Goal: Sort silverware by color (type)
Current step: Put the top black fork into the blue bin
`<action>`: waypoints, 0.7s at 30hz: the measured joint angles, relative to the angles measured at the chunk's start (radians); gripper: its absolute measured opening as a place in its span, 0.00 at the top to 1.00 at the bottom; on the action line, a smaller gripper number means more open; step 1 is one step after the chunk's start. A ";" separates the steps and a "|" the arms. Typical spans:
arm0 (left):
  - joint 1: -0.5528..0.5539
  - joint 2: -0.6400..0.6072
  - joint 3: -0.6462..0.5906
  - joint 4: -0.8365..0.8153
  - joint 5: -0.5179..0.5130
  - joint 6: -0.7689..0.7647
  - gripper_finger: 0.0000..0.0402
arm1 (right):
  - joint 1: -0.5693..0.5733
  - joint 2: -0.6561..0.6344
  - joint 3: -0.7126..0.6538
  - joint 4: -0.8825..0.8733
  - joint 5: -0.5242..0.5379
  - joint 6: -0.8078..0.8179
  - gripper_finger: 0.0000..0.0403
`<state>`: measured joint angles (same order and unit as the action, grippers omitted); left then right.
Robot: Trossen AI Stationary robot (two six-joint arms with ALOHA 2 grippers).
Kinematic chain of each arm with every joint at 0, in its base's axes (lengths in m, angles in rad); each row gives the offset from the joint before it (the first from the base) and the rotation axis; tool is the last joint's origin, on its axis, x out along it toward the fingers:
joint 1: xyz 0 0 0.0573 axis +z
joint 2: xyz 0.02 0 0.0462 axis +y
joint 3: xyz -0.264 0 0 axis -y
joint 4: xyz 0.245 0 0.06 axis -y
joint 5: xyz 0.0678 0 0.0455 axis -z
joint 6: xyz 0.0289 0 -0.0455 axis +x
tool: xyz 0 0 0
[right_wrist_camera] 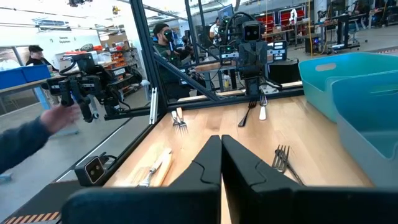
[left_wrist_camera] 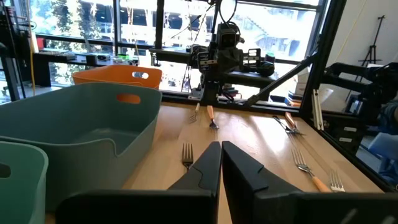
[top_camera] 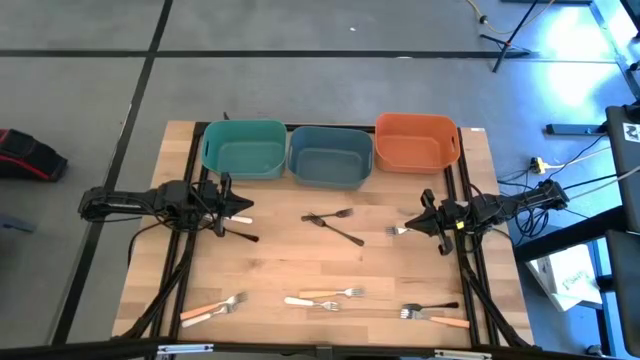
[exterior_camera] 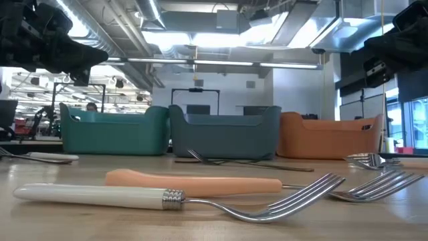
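Observation:
Several small forks lie flat on the wooden table. Two black-handled ones cross at the centre (top_camera: pixel 331 223). A white-handled fork (top_camera: pixel 241 219) and a black one (top_camera: pixel 243 235) lie beside my left gripper (top_camera: pixel 248 209), which hovers shut near the table's left side (left_wrist_camera: pixel 221 155). Another fork (top_camera: pixel 396 231) lies by my right gripper (top_camera: pixel 409 222), also shut and raised (right_wrist_camera: pixel 221 152). Near the front edge lie two orange forks (top_camera: pixel 212 308), two white ones (top_camera: pixel 322 297), and a black and orange pair (top_camera: pixel 435 313). Neither gripper holds anything.
Three bins stand in a row at the far edge: teal (top_camera: pixel 243 148), blue-grey (top_camera: pixel 330 155), orange (top_camera: pixel 417 142). Black frame rails run along both table sides. A person's hand and sleeve (right_wrist_camera: pixel 37 130) show beyond the table's near side in the right wrist view.

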<state>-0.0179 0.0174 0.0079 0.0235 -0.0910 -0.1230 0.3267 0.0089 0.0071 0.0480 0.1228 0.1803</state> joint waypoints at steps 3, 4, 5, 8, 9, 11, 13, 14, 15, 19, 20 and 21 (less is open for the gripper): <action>0.000 0.000 0.000 0.000 0.000 0.000 0.98 | 0.000 0.000 0.000 0.020 0.048 -0.024 0.99; 0.000 0.000 0.000 0.000 0.000 0.000 0.98 | 0.000 0.000 0.000 0.019 0.069 -0.029 0.99; 0.000 0.000 0.000 0.000 0.000 0.000 0.98 | 0.000 0.000 0.000 0.019 0.088 -0.029 0.99; 0.000 0.000 0.000 0.000 0.000 0.000 0.98 | 0.000 0.000 0.000 0.020 0.136 -0.031 0.99; 0.000 0.000 0.000 0.000 0.000 0.000 0.98 | 0.000 0.000 0.000 0.021 0.144 -0.035 0.99; 0.000 0.000 0.000 0.002 -0.001 0.003 0.98 | 0.000 0.000 0.000 0.032 0.156 -0.064 0.99; 0.000 0.000 0.000 0.027 -0.026 0.029 0.98 | 0.000 0.000 0.000 0.036 0.169 -0.080 0.99; 0.000 0.000 0.000 0.044 -0.043 0.033 0.98 | 0.000 0.001 0.000 0.038 0.180 -0.079 0.99; 0.000 0.000 0.000 0.057 -0.055 0.033 0.98 | 0.000 0.007 0.000 0.042 0.194 -0.078 0.99; 0.000 0.000 0.000 0.131 -0.110 0.029 0.98 | 0.000 0.077 0.001 0.083 0.256 -0.081 0.99; 0.000 0.000 0.000 0.147 -0.132 0.037 0.98 | 0.000 0.098 0.008 0.084 0.271 -0.082 0.99; 0.000 0.000 0.000 0.162 -0.154 0.059 0.98 | 0.000 0.125 0.017 0.099 0.290 -0.083 0.99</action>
<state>-0.0181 0.0177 0.0078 0.1859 -0.2453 -0.0641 0.3267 0.1341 0.0241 0.1470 0.4127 0.0971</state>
